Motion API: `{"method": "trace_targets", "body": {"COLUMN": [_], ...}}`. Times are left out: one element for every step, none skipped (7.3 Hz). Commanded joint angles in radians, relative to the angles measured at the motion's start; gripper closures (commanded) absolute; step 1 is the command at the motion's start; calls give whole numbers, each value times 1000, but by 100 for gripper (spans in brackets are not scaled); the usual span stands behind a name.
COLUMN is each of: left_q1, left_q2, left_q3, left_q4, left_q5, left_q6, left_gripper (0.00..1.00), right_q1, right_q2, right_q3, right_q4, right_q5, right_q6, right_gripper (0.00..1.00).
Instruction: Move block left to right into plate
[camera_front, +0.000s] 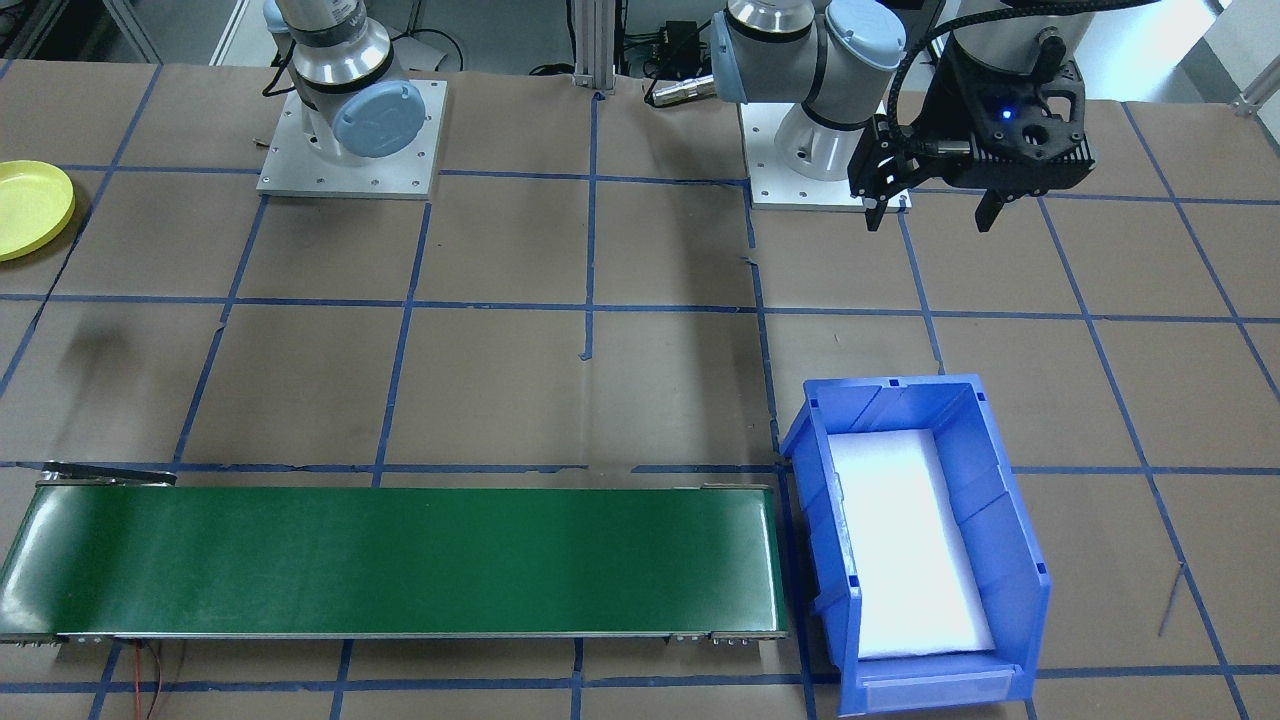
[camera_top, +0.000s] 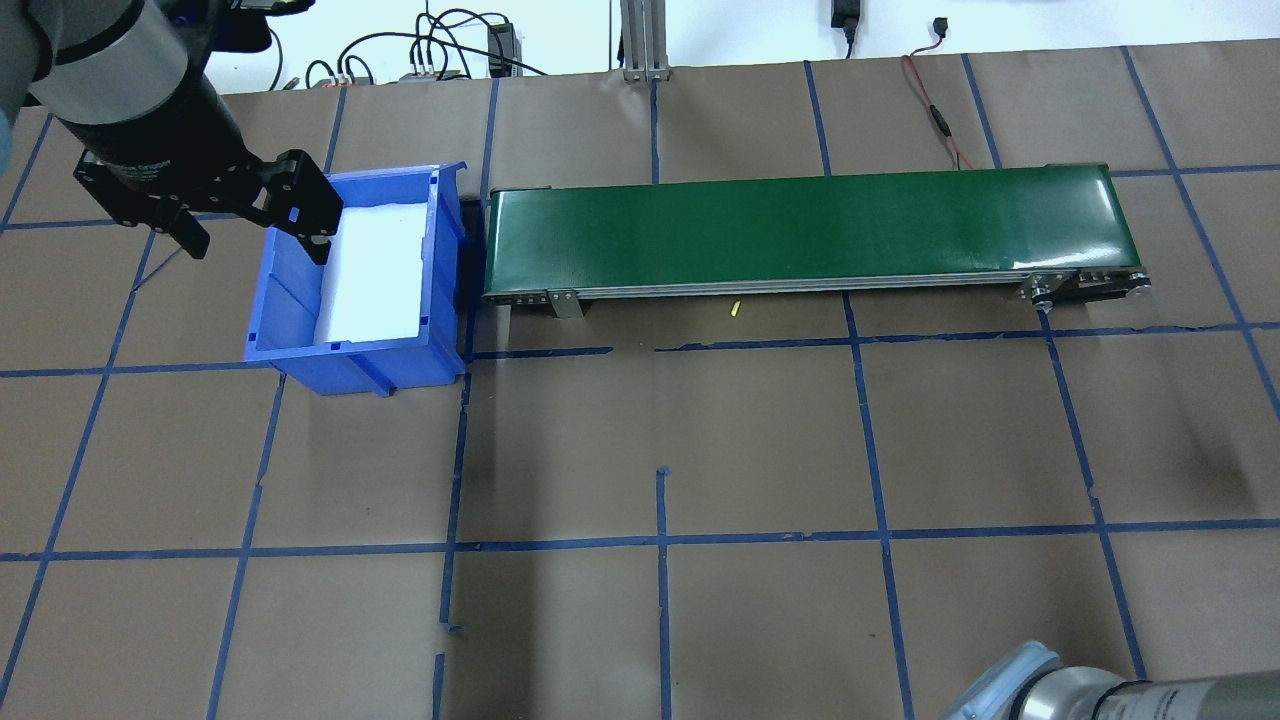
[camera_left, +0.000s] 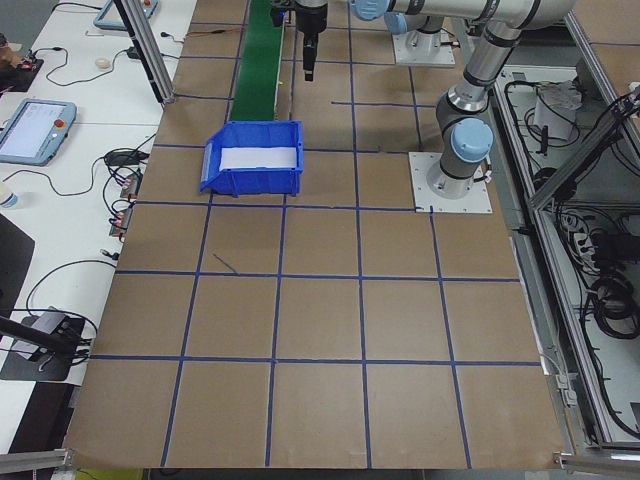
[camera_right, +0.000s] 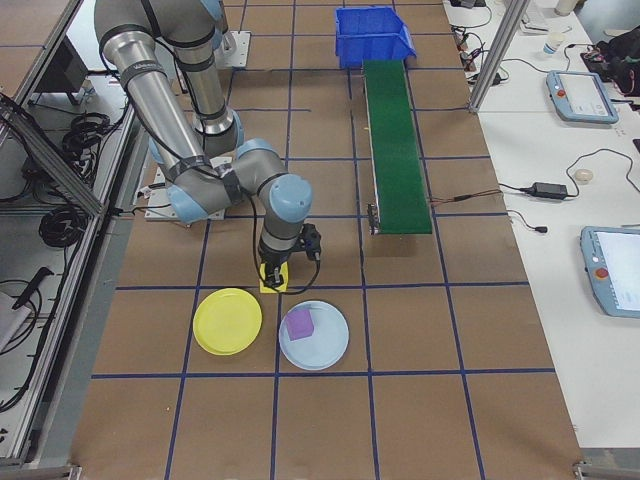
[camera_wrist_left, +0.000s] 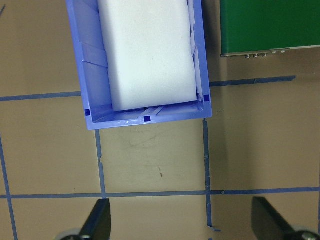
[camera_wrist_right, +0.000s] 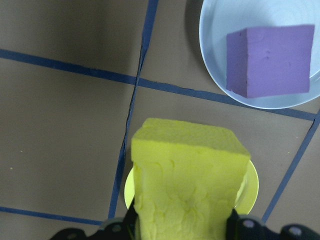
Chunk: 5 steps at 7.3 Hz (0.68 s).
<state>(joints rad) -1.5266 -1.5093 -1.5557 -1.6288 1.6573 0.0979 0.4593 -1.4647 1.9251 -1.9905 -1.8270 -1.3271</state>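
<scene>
My right pincer (camera_wrist_right: 182, 232) is clamped on the yellow block (camera_wrist_right: 187, 187), not yet over the small yellow plate (camera_wrist_right: 250, 190); moving over it, lowering and release remain.

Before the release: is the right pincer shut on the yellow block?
Shut: the right pincer grips the yellow block by both sides, not yet over the small yellow plate; block and plate do not touch.
</scene>
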Motion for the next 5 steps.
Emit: {"method": "trace_targets", "body": {"left_q1": [0, 3, 5, 3, 0], "left_q2": [-2, -2, 3, 3, 1], "left_q3": [3, 5, 3, 2, -1], "left_q4": [1, 1, -3, -3, -2], "left_q5": [-4, -2, 4, -5, -10], "left_q6": [-1, -1, 3, 2, -4], "left_gripper": [0, 0, 0, 0, 0], "right_q1": [-129, -146, -160, -177, -179], "right_q2": [10, 12, 42, 68, 69], "right_q3": [140, 164, 160, 154, 143], "right_q4": [-105, -103, -100, -108, -108], "right_q5": [6, 6, 8, 2, -9], "right_q6": [-72, -76, -160, -187, -187], "right_gripper": [71, 55, 9, 0, 0]}}
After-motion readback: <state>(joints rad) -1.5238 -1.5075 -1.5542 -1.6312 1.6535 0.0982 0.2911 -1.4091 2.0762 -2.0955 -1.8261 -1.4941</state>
